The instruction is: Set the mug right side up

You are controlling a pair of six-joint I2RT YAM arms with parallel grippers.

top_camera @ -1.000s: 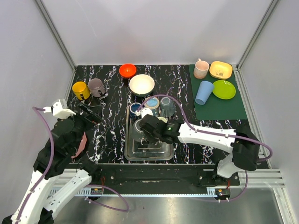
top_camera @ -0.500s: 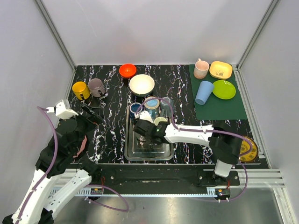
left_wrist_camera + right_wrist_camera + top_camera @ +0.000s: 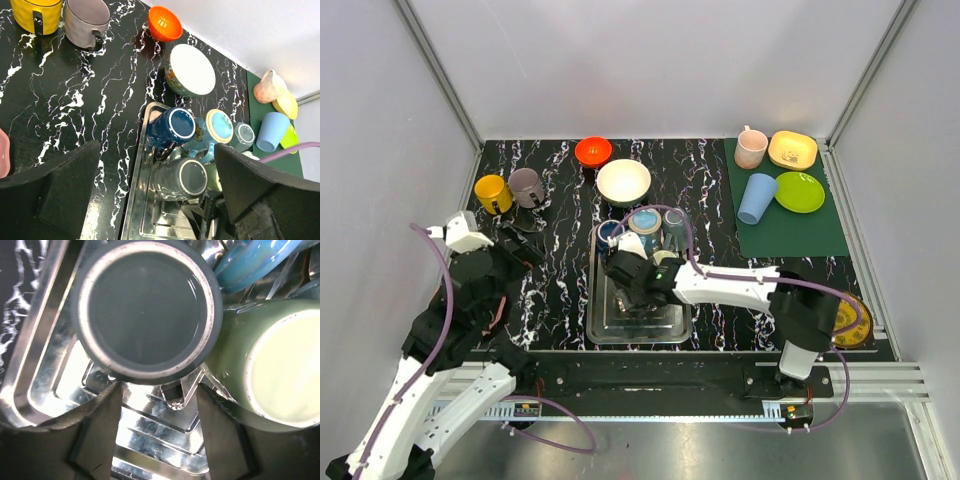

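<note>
The grey mug [image 3: 145, 310] is in the metal tray [image 3: 30, 385] with its pale-ringed base turned toward the right wrist camera. In the left wrist view the grey mug [image 3: 181, 178] leans, base uppermost, below a dark blue mug [image 3: 171, 127]. My right gripper [image 3: 157, 387] is open just beside the mug's base, with the mug's handle between its fingers [image 3: 97, 430]. From above, the right gripper [image 3: 630, 290] hangs over the tray's [image 3: 600, 325] left half. My left gripper [image 3: 156, 150] is wide open and empty, high over the counter left of the tray; overhead the left gripper [image 3: 510, 245] shows there too.
A dark blue mug [image 3: 270, 365], a light blue mug [image 3: 216, 127] and a grey-blue cup [image 3: 243, 136] crowd the tray's far end. A yellow mug [image 3: 492, 192], taupe mug [image 3: 527, 186], orange bowl [image 3: 592, 151] and white bowl [image 3: 623, 182] stand behind. Dishes fill the green mat [image 3: 790, 235].
My right gripper has gone from shut to open beside the grey mug, after the right arm shifted left over the tray. The left arm has barely moved.
</note>
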